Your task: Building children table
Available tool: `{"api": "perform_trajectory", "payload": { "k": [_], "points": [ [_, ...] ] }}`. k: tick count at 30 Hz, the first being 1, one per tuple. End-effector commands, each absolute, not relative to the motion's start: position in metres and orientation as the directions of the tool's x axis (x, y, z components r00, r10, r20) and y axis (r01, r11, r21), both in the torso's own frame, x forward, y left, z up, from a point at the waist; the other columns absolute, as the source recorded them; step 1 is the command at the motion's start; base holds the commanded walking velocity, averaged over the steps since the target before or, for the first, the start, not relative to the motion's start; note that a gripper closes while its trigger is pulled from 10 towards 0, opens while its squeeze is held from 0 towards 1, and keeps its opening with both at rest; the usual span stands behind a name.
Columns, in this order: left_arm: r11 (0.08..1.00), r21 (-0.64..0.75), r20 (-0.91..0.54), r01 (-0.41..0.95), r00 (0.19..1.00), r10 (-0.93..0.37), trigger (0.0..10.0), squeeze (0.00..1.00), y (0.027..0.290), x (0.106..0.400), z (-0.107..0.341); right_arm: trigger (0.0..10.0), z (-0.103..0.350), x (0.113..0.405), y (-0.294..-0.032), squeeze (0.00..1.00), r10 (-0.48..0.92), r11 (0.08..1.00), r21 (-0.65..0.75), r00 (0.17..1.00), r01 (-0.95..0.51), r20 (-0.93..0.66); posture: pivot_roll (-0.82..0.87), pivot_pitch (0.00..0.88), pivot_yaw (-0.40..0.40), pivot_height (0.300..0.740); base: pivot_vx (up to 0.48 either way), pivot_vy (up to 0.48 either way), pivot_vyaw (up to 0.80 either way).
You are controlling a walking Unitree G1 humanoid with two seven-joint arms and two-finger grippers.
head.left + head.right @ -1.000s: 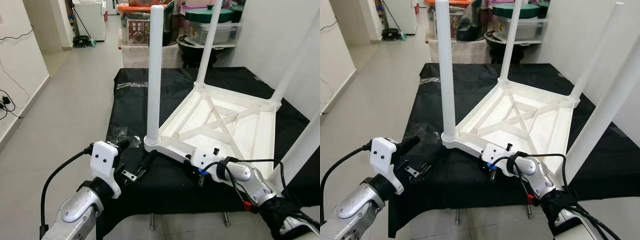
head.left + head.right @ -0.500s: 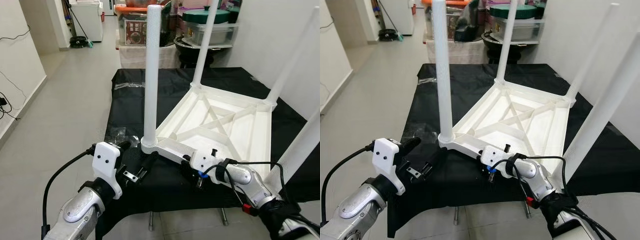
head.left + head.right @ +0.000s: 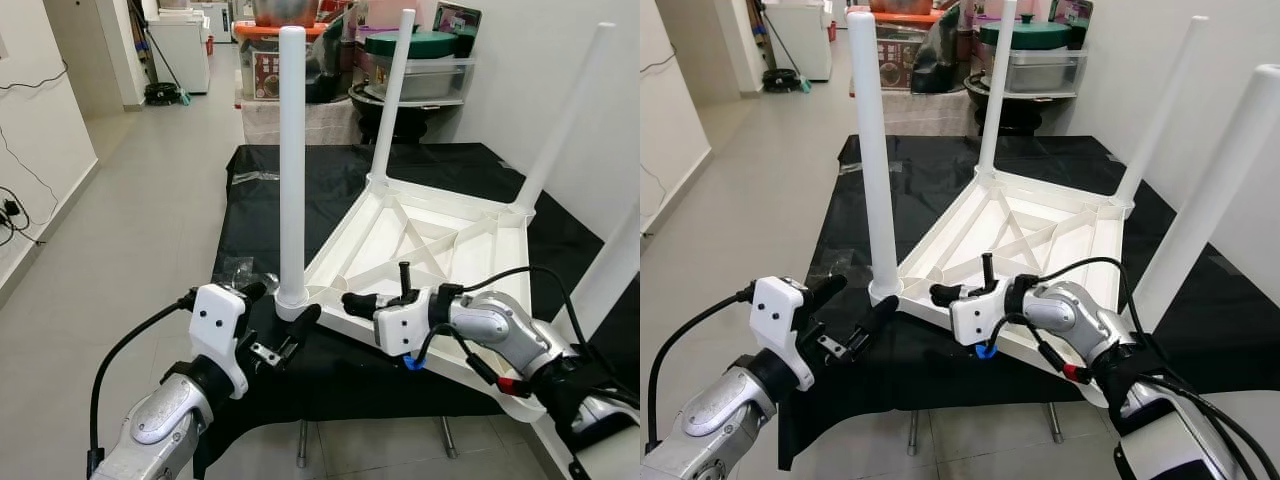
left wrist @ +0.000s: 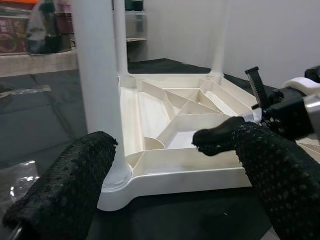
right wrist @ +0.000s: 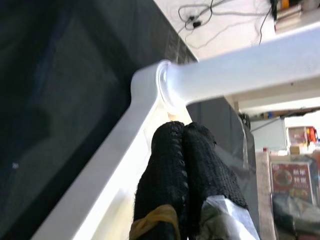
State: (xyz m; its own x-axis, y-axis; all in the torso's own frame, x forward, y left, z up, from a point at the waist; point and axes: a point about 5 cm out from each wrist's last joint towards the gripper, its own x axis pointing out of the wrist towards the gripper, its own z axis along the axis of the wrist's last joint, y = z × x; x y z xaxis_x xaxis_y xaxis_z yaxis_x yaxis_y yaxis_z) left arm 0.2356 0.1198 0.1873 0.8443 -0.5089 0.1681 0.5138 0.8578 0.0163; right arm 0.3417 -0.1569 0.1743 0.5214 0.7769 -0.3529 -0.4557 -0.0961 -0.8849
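table: white children's table (image 3: 470, 250) upside down on black cloth (image 3: 330, 180), four legs pointing up
near leg: white leg (image 3: 291, 160) upright in the corner socket, just ahead of the left gripper
left gripper: left gripper (image 3: 282, 318) low at the near corner of the table, fingers spread wide, grasping nothing; one finger (image 4: 70, 190) just beside the leg's base, the other (image 4: 280, 175) by the frame edge
right gripper: right gripper (image 3: 356, 301) fingers pressed together, nothing between them, tips over the table's near rim, close to the corner socket (image 5: 160, 90); the leg stands just beyond its tips
plastic wrap: clear wrap (image 3: 236, 268) on the cloth, just beyond the left gripper
background: storage bins (image 3: 415, 60) past the table, well away from both grippers
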Motion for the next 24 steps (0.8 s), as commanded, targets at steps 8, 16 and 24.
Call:
{"api": "perform_trajectory", "payload": {
  "k": [8,16,24],
  "points": [
    [0.853,0.009,0.156,0.522,0.842,-0.517,10.0,0.00,0.117,0.235,0.182,10.0,0.199,0.345,-0.155,1.00,0.818,0.329,-0.811,0.575,-0.483,-0.011,0.07,0.000,-0.047,0.740,0.000,0.000,0.00],
    [0.865,0.017,0.171,0.502,0.851,-0.497,10.0,0.00,0.121,0.238,0.184,10.0,0.201,0.317,-0.142,1.00,0.822,0.558,-0.482,0.530,-0.676,0.209,0.07,0.000,-0.046,0.740,0.000,0.000,0.00],
    [0.867,0.032,0.157,0.497,0.854,-0.496,10.0,0.00,0.121,0.238,0.180,10.0,0.218,0.283,-0.142,1.00,0.832,0.544,-0.536,0.495,-0.645,0.250,0.03,0.000,-0.027,0.740,0.000,0.000,0.00]
  ]
}}
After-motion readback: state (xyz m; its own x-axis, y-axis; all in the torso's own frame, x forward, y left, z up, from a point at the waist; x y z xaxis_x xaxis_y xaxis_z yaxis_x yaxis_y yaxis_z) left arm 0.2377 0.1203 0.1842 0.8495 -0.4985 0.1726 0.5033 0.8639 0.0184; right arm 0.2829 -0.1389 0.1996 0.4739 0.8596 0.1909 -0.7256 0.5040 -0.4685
